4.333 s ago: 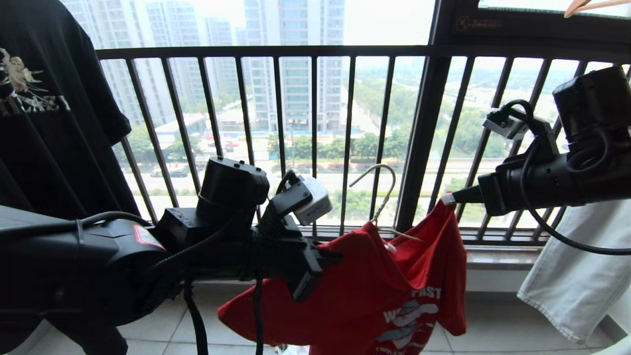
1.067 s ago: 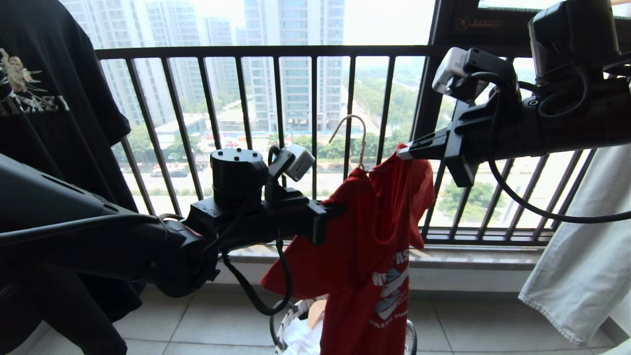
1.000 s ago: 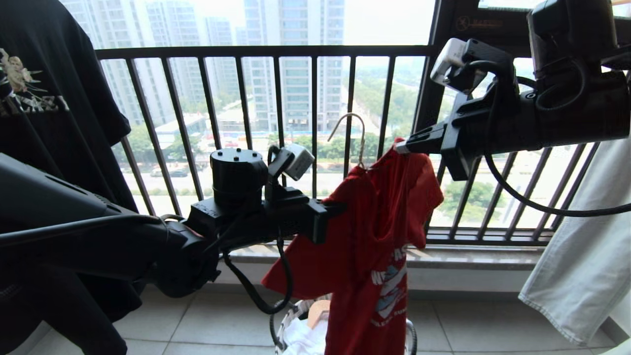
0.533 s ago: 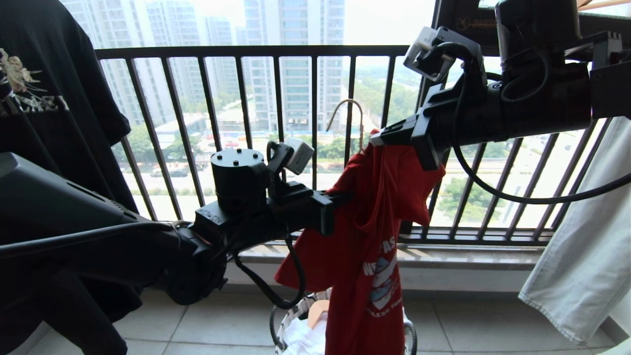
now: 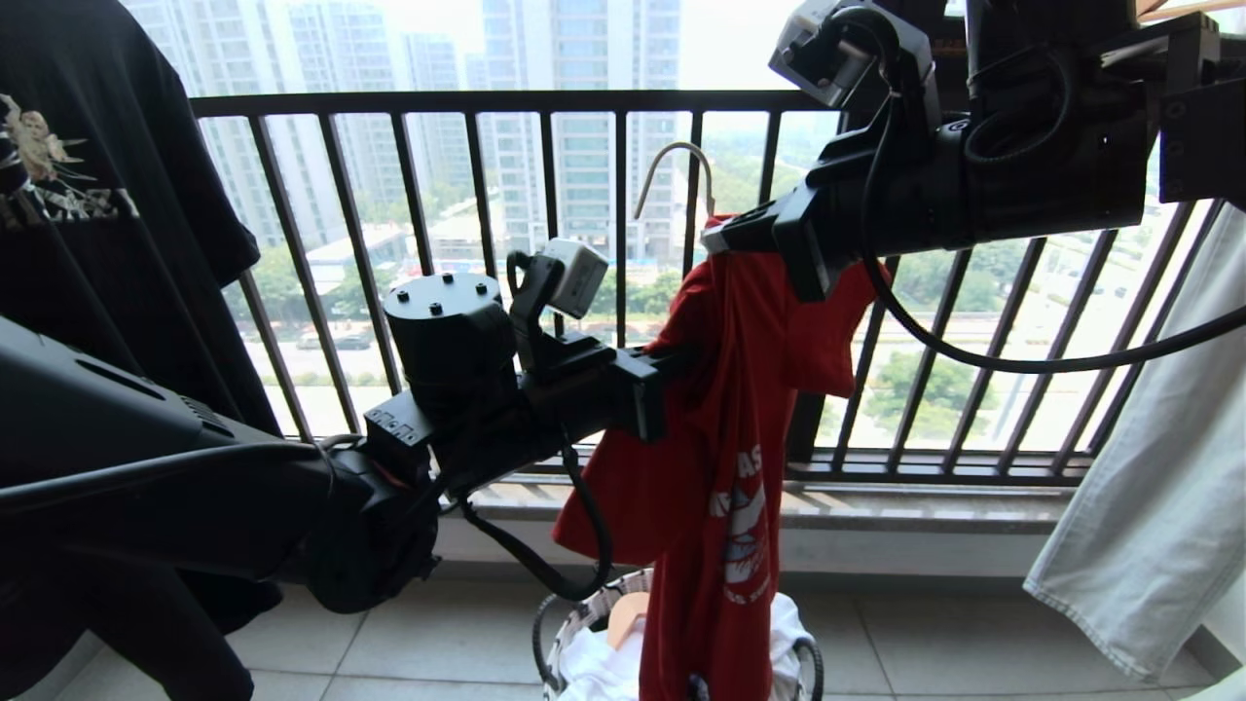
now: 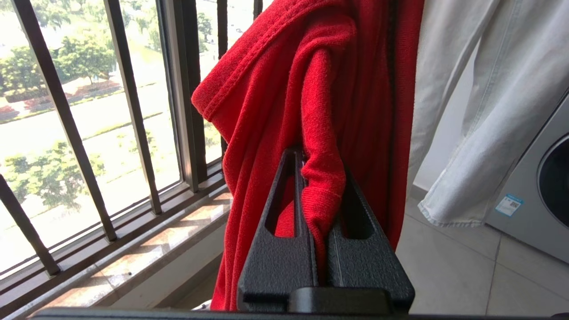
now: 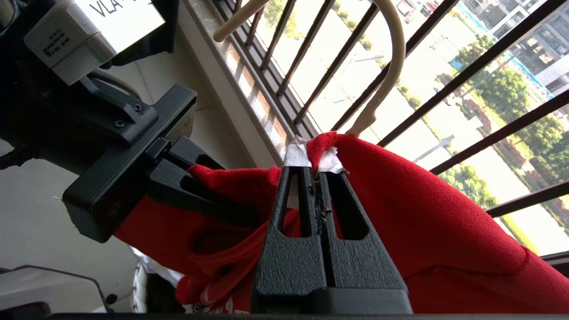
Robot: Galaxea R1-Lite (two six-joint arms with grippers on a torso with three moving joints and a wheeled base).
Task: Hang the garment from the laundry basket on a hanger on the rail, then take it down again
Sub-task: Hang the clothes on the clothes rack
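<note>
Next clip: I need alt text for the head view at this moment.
Both tools hold a red T-shirt on a pale wire hanger before a black window railing: the right tool at its top, the left tool lower down. Below stands a laundry basket.

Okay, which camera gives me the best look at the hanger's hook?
The head view: the hanger shows its whole pale hook curving above the red T-shirt, against the window bars. The right wrist view shows only part of the hook, close up, rising from the cloth at the right gripper. The left wrist view shows none of it.
</note>
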